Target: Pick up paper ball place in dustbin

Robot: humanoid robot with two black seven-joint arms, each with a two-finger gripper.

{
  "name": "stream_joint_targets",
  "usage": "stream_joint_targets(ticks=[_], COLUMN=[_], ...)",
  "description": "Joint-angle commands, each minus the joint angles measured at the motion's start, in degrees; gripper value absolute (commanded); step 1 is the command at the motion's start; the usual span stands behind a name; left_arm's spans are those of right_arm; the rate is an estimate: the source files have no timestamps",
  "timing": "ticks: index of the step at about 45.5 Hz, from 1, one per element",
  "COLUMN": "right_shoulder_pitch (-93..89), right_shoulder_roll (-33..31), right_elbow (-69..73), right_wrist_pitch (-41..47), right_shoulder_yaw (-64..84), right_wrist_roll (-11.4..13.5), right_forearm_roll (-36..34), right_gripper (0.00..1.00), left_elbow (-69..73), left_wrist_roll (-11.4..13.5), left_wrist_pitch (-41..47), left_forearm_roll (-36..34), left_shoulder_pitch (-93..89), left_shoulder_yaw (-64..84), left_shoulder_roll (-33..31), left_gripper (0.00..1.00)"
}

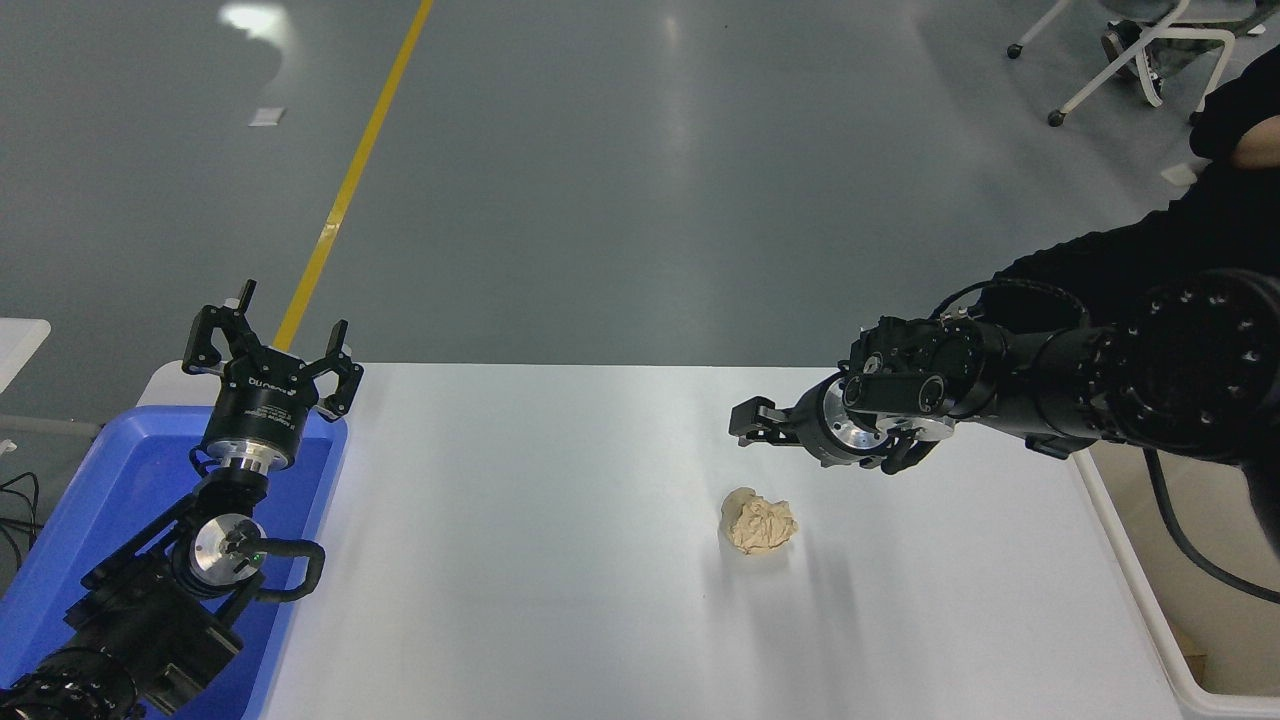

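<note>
The paper ball, a crumpled tan wad, lies on the white table right of center. My right gripper is open and empty. It hangs low over the table just behind and slightly right of the ball, not touching it, with its fingers spread left and right. The right arm reaches in from the right edge and covers much of the cream-white dustbin at the table's right end. Only the bin's left rim and part of its inside show.
My left arm is parked at the lower left, its gripper open above a shallow blue tray. A person's black sleeve and a wheeled chair are at the top right, off the table.
</note>
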State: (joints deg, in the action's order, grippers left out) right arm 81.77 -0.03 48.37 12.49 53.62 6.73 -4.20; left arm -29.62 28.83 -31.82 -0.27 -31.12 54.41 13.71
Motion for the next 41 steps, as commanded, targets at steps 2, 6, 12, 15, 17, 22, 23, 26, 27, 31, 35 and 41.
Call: stream_joint_targets(ticks=[2,6,12,15,17,22,23,26,27,31,35,41], right_shoulder_pitch=[-5.30,-6.18,-6.97,-7.06,-7.32,-8.20,-8.55,-9.52,-9.78,-10.84,-11.54,-13.12], right_shoulder_roll=[0.03,0.03,0.03,0.03,0.03,0.03,0.03,0.03,0.03,0.03,0.03,0.03], right_elbow=[-3.55,-3.64,-3.64,-3.64,-3.64,-3.55,-3.64,-3.64,-3.64,-3.72,-3.81,-5.92], right_wrist_pitch=[-0.53,-0.53,-0.53,-0.53,-0.53,-0.44,-0.44,-0.44,-0.44,-0.44,-0.44,-0.44], right_shoulder_yaw=[-1.32,-2.46,-4.31,-5.45,-6.33,-8.53,-8.97,-9.94,-10.20,-10.46,-10.47,-10.47], right_wrist_roll=[-0.05,-0.05,-0.05,-0.05,-0.05,-0.05,-0.05,-0.05,-0.05,-0.05,-0.05,-0.14], right_forearm_roll=[0.07,0.07,-0.01,0.07,-0.01,-0.01,-0.01,-0.01,0.07,0.07,0.07,0.07], right_gripper=[1.00,1.00,1.00,1.00,1.00,1.00,1.00,1.00,1.00,1.00,1.00,1.00], left_elbow=[0.00,0.00,0.00,0.00,0.00,0.00,0.00,0.00,0.00,0.00,0.00,0.00], left_wrist_roll=[0.00,0.00,0.00,0.00,0.00,0.00,0.00,0.00,0.00,0.00,0.00,0.00], left_wrist_pitch=[0.00,0.00,0.00,0.00,0.00,0.00,0.00,0.00,0.00,0.00,0.00,0.00], left_forearm_roll=[0.01,0.01,0.01,0.01,0.01,0.01,0.01,0.01,0.01,0.01,0.01,0.01], left_shoulder_pitch=[0.00,0.00,0.00,0.00,0.00,0.00,0.00,0.00,0.00,0.00,0.00,0.00], left_shoulder_yaw=[-0.01,-0.01,-0.01,-0.01,-0.01,-0.01,-0.01,-0.01,-0.01,-0.01,-0.01,-0.01], left_shoulder_roll=[0.00,0.00,0.00,0.00,0.00,0.00,0.00,0.00,0.00,0.00,0.00,0.00], left_gripper=[0.98,0.98,0.98,0.98,0.98,0.98,0.98,0.98,0.98,0.98,0.98,0.98])
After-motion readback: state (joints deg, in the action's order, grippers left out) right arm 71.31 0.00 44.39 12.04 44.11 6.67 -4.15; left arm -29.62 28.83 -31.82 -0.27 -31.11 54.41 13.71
